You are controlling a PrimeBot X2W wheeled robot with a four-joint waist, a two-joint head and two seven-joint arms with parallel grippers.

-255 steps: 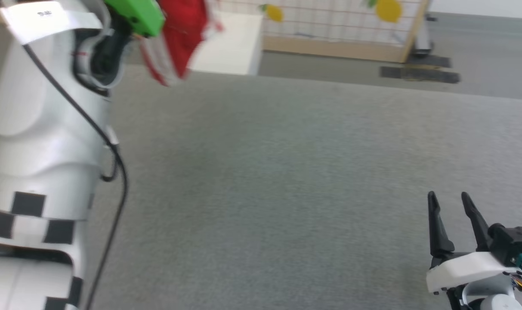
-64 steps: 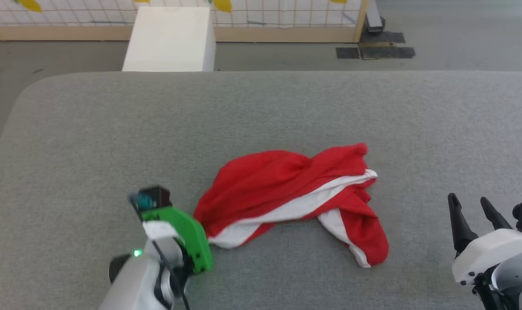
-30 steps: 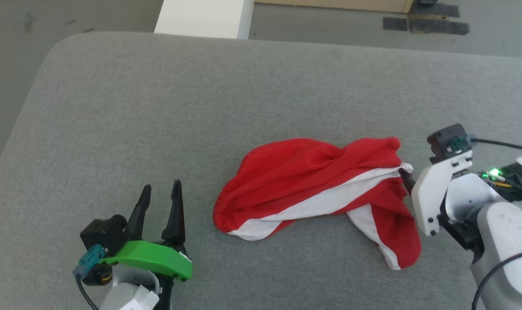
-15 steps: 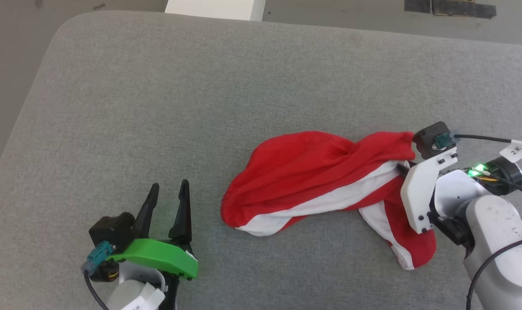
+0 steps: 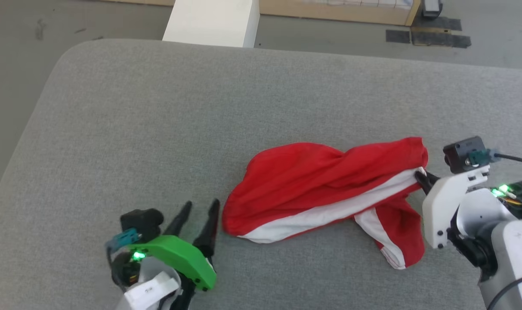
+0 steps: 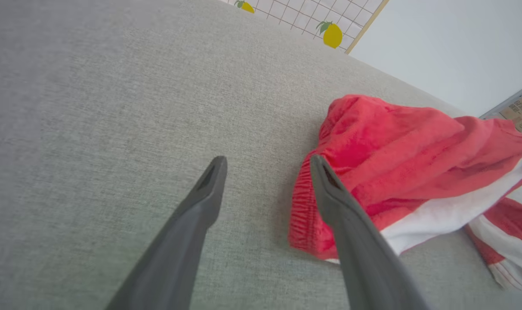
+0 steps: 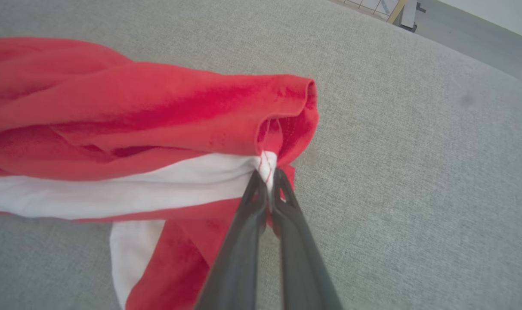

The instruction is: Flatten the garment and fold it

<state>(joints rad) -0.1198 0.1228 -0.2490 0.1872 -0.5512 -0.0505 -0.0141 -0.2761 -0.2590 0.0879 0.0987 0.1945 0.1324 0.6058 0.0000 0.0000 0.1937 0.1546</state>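
Loosely twisted, bright red soft fabric shorts with white stripes (image 5: 312, 189) lie on the grey fabric-covered surface (image 5: 157, 129), leg openings hard to make out. The right pincer (image 7: 267, 183) clamps their white-trimmed end; the left pincer (image 6: 265, 161) stands spread beside their other end.

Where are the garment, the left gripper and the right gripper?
garment (image 5: 312, 181), head view, red middle of the fabric.
left gripper (image 5: 202, 202), head view, between its open fingertips.
right gripper (image 7: 268, 173), right wrist view, fingertips pinching white trim.
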